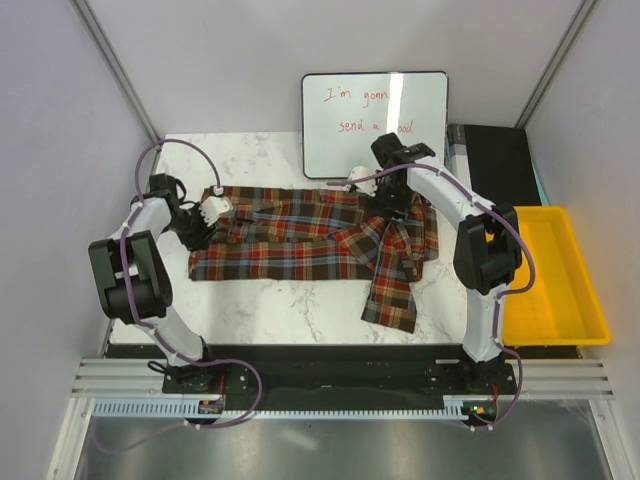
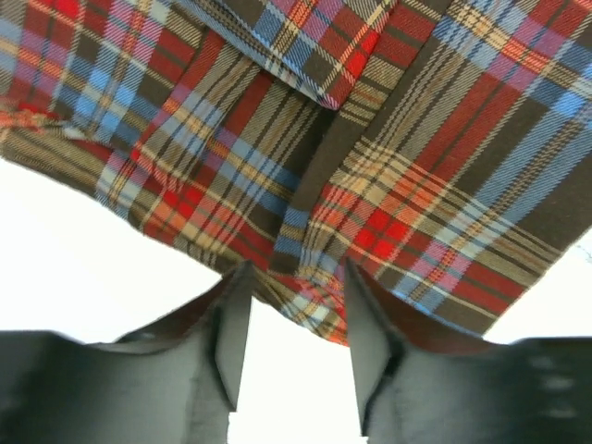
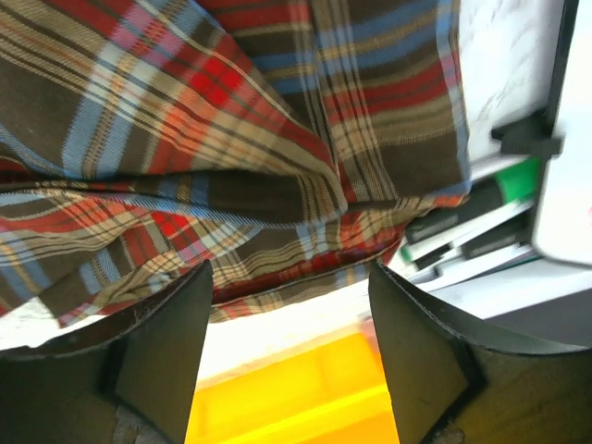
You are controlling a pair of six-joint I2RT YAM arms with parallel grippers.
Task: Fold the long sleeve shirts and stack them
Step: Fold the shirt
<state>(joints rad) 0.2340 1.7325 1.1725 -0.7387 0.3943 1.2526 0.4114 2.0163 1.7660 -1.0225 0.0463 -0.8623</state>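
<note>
Parted fingers of the left gripper [image 2: 294, 277] and right gripper [image 3: 289, 277] hold nothing; the plaid shirt [image 1: 300, 235] lies on the table [image 1: 280, 300], long axis left to right, one gripper at each end.

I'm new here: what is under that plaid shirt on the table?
The plaid shirt lies on the white marble table, which shows around it. Anything else beneath is covered by the cloth and cannot be seen.
</note>
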